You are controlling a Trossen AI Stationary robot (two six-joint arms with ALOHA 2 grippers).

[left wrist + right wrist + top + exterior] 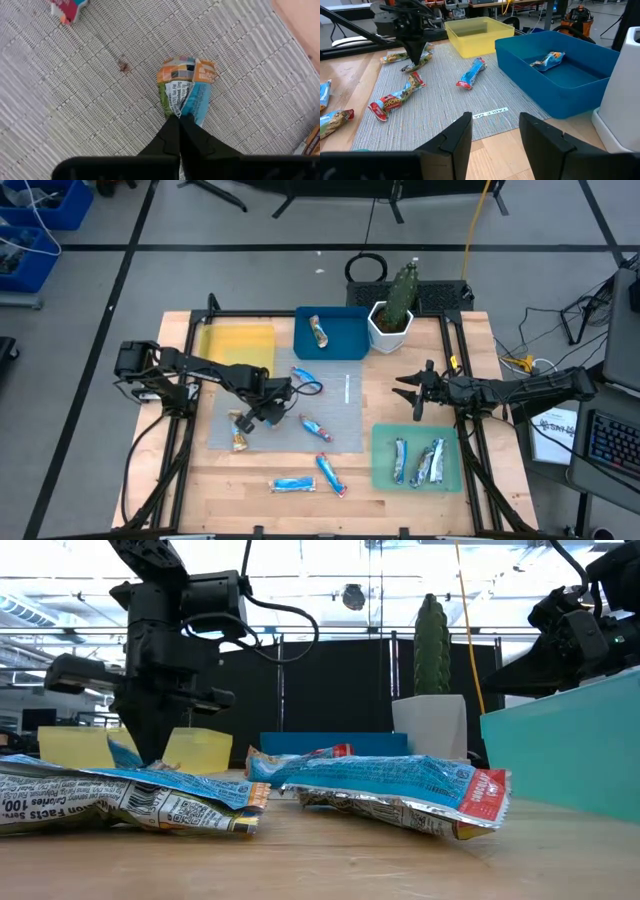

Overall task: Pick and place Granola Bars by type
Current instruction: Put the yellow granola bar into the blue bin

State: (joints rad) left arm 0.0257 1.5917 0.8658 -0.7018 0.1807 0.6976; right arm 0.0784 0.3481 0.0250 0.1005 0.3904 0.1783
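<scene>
High view, stock by position on the table.

Sorted already:
- Green tray [378, 472], 4 o'clock corner: about three blue-wrapped bars [420, 463] lying side by side inside.
- Blue tray [345, 340], 12 o'clock: one blue-wrapped bar [319, 332] inside.
- Yellow tray [238, 345], 11 o'clock: shows nothing in it.

Unsorted:
- Grey mat [345, 415], centre: multicoloured bar [186, 90] at 9 o'clock, under the left gripper [242, 423]. The left wrist view shows the two dark fingers pressed together on the wrapper's near end, pinching it, while the bar lies on the mat, not yet lifted.
- Brownish bar [240, 442] just beside it, at the mat's edge toward 7 o'clock.
- Blue bar [305, 374] on the mat at about 1 o'clock from centre.
- Blue-and-red bar [316, 429] on the mat toward 6 o'clock.
- Bare wood toward 6 o'clock: two more blue bars, one flat [294, 484], one slanted [330, 475], near each other.

Other items:
- Right gripper [417, 394], 3 o'clock edge of the mat: fingers spread, holding nothing, waiting well apart from the bars.
- White pot with cactus [392, 320], 1 o'clock, just beside the blue tray.

Progress, as a judgement: roughly four bars placed and six still loose, so a bit under halfway. The step in hand is the pick of the multicoloured bar; the blue tray looks its likely destination, since a similar bar already lies there. Blue bars sit in two trays, so the type split among them cannot be read here.
</scene>
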